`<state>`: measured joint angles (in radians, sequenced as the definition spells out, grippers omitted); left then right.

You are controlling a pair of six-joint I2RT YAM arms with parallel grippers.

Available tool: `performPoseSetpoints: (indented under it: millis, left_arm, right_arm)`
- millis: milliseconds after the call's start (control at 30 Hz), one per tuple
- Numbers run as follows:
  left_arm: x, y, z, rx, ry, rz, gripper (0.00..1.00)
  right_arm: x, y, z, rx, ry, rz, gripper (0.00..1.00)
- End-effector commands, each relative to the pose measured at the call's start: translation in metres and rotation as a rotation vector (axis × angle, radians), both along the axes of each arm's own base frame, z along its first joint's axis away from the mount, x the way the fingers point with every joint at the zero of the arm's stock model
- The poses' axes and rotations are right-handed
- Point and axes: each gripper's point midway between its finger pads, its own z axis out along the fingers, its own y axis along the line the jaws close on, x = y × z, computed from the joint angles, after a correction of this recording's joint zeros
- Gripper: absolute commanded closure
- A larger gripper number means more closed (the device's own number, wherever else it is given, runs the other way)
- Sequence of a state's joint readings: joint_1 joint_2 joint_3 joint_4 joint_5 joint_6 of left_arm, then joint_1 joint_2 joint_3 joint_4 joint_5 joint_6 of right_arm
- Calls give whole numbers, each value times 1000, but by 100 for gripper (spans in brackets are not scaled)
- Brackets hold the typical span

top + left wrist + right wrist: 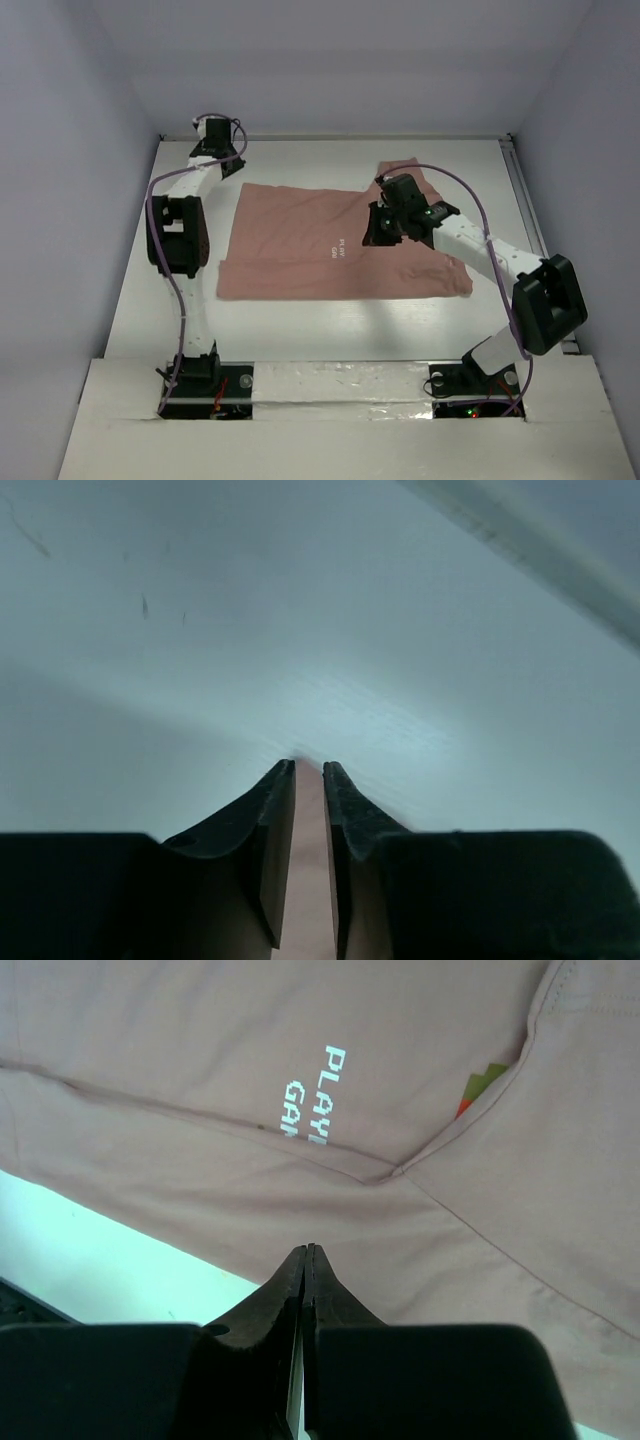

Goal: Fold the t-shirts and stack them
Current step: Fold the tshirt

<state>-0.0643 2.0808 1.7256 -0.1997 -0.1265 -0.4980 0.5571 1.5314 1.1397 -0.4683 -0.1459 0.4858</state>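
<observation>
The dusty-pink t-shirt lies partly folded on the white table with its white lettering showing. My left gripper is at the shirt's far left corner. In the left wrist view its jaws stand nearly closed with a strip of pink cloth between them. My right gripper hovers over the shirt's right half. In the right wrist view it is shut and empty above the shirt, near the lettering and the red-orange print.
Grey walls enclose the table on three sides. A metal rail runs along the right edge. A raised white ledge with the arm bases crosses the front. Bare table lies left of and in front of the shirt.
</observation>
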Motion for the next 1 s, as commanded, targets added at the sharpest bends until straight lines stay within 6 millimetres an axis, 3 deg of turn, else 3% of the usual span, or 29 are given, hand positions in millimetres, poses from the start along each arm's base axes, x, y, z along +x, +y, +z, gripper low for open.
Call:
performPoseSetpoints:
  millis: [0,200,300,533,800,967]
  left_arm:
    - [6,-4,-10,65,35,-55,83]
    - [30,-6,-26,73,29,-68,76]
    - [31,-2,-41,91,64,-57,74]
    - [13,4,-81,128,166,-58,74]
    - [-1,-1,-91,136,193,-82,70]
    - [1,-5,-95,144,200,-89,67]
  right_arm:
    - [1,-2,21,0,-37,13,95]
    - [-11,-1,11,19,11,26,95]
    - [-18,-6,5,7,26,20,95]
    - [-20,-10,0,-2,30,7,95]
    - [-16,-4,-2,13,33,17,95]
    - [-17,-1,-3,23,42,23,95]
